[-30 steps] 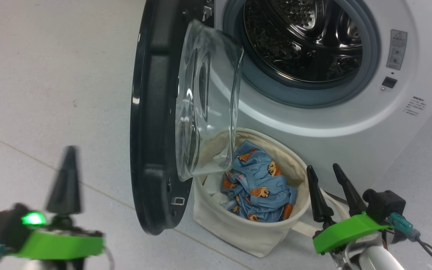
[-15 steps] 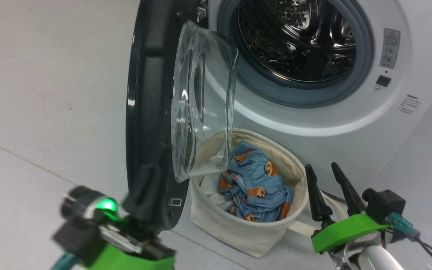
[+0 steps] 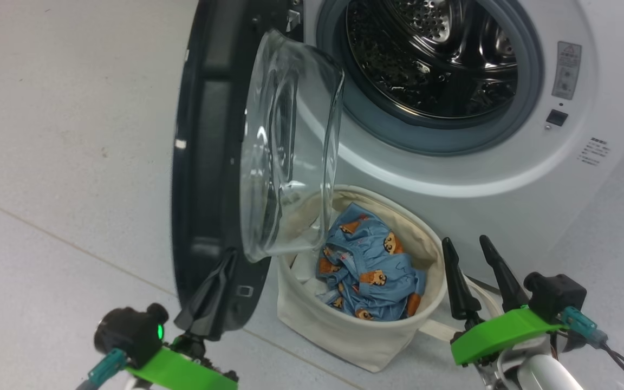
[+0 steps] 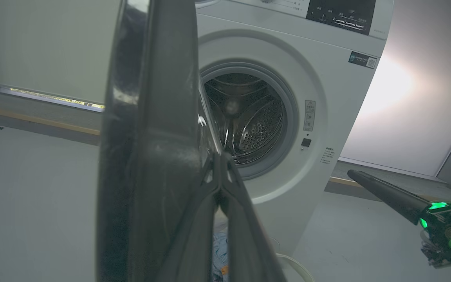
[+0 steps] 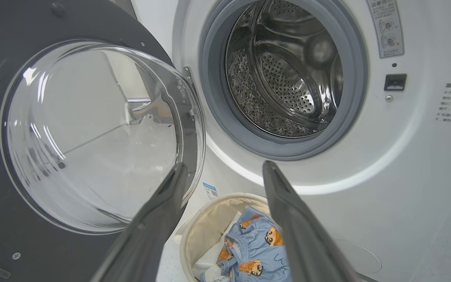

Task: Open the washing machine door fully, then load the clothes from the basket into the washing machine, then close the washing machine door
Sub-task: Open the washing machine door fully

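The washing machine is white, and its steel drum is bare. The washing machine door stands out edge-on with its glass bowl facing the drum. My left gripper is shut on nothing, its tips at the door's lower inner rim. In the left wrist view the left gripper lies beside the door. The cream basket sits below the opening and holds the blue bear-print clothes. My right gripper hangs open just right of the basket. The right gripper points toward the machine's front.
Pale tiled floor spreads to the left of the door. The basket's cream handle loops out by its right side. The door's glass bowl overhangs the basket's left rim. Some white cloth lies under the clothes.
My left gripper has swung in from the lower left to the door's lower inner rim. The door stands slightly wider. The camera has shifted a little; the right gripper is unchanged.
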### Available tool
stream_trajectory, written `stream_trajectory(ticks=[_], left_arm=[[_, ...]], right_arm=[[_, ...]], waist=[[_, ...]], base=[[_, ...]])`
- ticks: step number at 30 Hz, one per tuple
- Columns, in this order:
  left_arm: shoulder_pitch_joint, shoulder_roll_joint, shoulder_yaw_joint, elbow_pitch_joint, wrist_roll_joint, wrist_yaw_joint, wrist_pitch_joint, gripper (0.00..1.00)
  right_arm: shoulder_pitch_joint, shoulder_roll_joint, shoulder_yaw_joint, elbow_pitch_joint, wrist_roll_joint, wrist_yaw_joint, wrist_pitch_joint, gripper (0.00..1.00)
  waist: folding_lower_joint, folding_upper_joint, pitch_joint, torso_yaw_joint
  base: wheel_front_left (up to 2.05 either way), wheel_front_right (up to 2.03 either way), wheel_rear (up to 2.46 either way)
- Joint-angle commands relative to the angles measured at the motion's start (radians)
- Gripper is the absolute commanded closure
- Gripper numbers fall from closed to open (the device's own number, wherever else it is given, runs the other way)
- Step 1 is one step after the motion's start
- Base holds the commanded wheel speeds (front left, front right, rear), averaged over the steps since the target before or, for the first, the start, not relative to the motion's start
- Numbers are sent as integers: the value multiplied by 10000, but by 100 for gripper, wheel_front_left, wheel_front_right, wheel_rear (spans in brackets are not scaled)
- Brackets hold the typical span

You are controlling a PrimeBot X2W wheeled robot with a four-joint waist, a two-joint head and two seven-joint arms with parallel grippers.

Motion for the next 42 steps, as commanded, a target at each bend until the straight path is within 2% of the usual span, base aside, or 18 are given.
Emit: stream_trajectory(ticks=[1, 9, 21, 32, 42], left_arm=[[-414, 180, 638, 16, -123, 143, -46, 100], [-856, 611, 1466, 842, -540, 286, -195, 100], [-2059, 1975, 2913, 2504, -1131, 267, -324, 100], [-3260, 3223, 4149, 4945, -1969, 97, -473, 100], [-3844, 3480, 4450, 6111, -2130, -11, -623, 100]], right_arm=[[-302, 18, 160, -285, 46, 6, -128, 0], [-329, 28, 176, -286, 49, 6, -128, 0], [-525, -3, 330, -244, -21, 6, -128, 0], [-735, -60, 409, -205, 14, 6, -128, 0], [-814, 66, 334, -193, 69, 6, -128, 0]], waist=[[0, 0, -17, 63], [0, 0, -12, 179], [0, 0, 167, -365], [0, 0, 395, -896], [0, 0, 521, -1017]], base=[[0, 0, 0], [0, 0, 0], [0, 0, 0], [0, 0, 0], [0, 0, 0]])
